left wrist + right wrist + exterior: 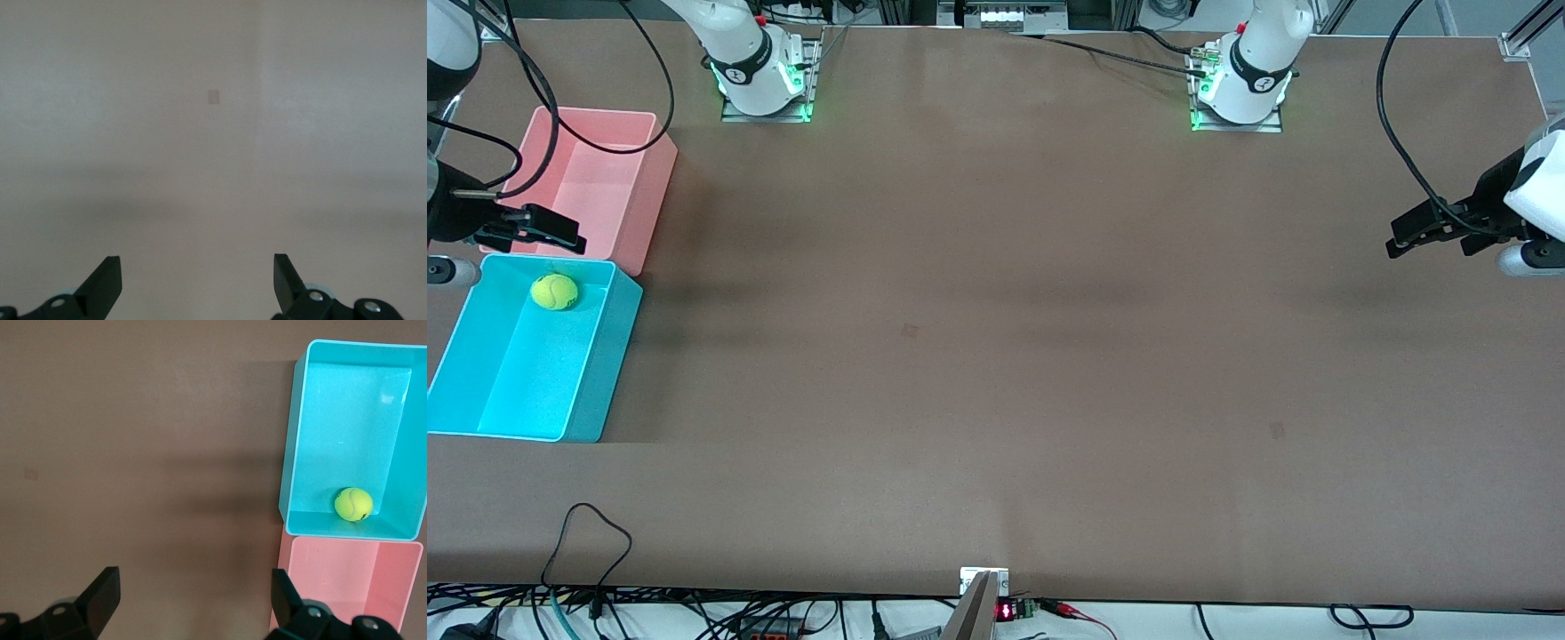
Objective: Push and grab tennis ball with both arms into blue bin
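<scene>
The tennis ball lies inside the blue bin at the right arm's end of the table, by the wall that adjoins the pink tub. It also shows in the right wrist view, inside the blue bin. My right gripper is open and empty, up in the air over the adjoining edges of the pink tub and the blue bin; in its own view it has bare table between its fingers. My left gripper is open and empty over the left arm's end of the table, and its own view shows only bare table.
A pink tub stands against the blue bin, farther from the front camera; it also shows in the right wrist view. A black cable loop lies on the table near its front edge. Both arm bases stand along the back edge.
</scene>
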Tool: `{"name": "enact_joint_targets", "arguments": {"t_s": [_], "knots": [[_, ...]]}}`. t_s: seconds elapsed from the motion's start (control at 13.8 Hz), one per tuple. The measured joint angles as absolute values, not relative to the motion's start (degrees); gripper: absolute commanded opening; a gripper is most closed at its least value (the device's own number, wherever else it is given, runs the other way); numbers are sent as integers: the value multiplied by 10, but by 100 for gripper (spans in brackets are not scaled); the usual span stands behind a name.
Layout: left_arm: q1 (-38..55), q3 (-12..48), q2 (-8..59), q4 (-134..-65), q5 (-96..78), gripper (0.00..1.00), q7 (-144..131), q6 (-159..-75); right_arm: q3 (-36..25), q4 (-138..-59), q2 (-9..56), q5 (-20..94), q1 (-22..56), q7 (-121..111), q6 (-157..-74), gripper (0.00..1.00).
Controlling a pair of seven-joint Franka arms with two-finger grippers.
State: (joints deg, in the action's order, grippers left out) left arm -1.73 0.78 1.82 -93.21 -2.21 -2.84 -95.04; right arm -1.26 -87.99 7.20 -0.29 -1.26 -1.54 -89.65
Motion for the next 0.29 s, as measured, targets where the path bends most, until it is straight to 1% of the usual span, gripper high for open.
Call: {"name": "enact_joint_targets", "arguments": {"t_s": [0.29], "knots": [[-17, 8, 18, -932, -22, 100, -28, -950, -13, -878, 74, -3, -13, -14, -895, 100]]}}
